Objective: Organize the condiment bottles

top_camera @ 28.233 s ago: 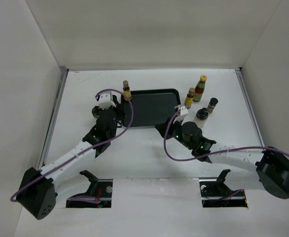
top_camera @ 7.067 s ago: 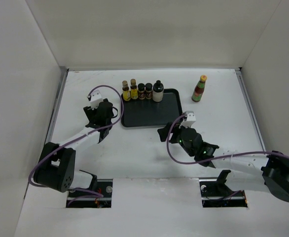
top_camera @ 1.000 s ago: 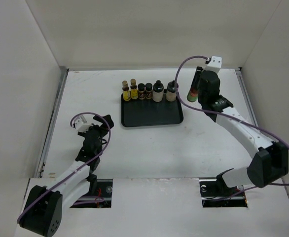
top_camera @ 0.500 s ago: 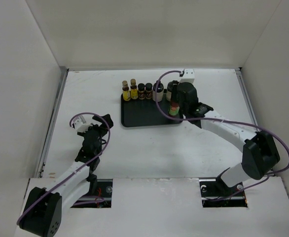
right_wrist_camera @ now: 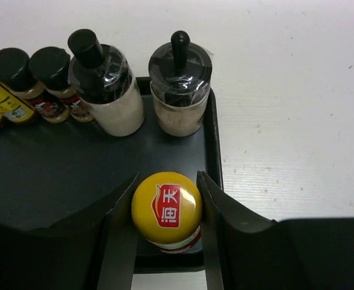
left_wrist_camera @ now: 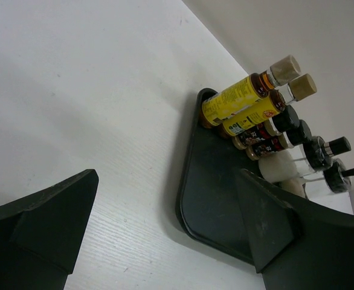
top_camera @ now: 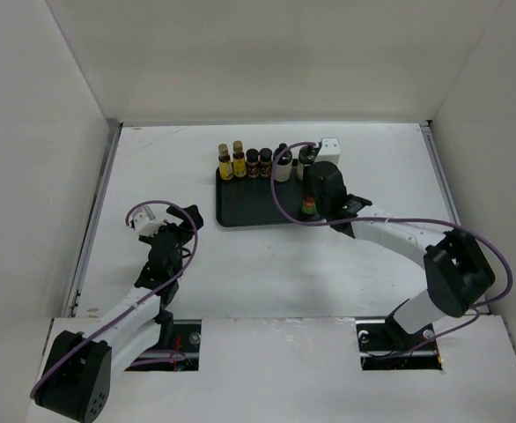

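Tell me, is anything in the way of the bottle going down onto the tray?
Nothing visible is. The right gripper holds the yellow-capped bottle over a bare patch of the tray, by its near right corner. The row of bottles stands farther back, apart.

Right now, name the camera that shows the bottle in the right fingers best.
Right wrist: the yellow-capped bottle fills the gap between the right fingers, over the tray. Top external shows only a sliver of it. Left wrist does not show it.
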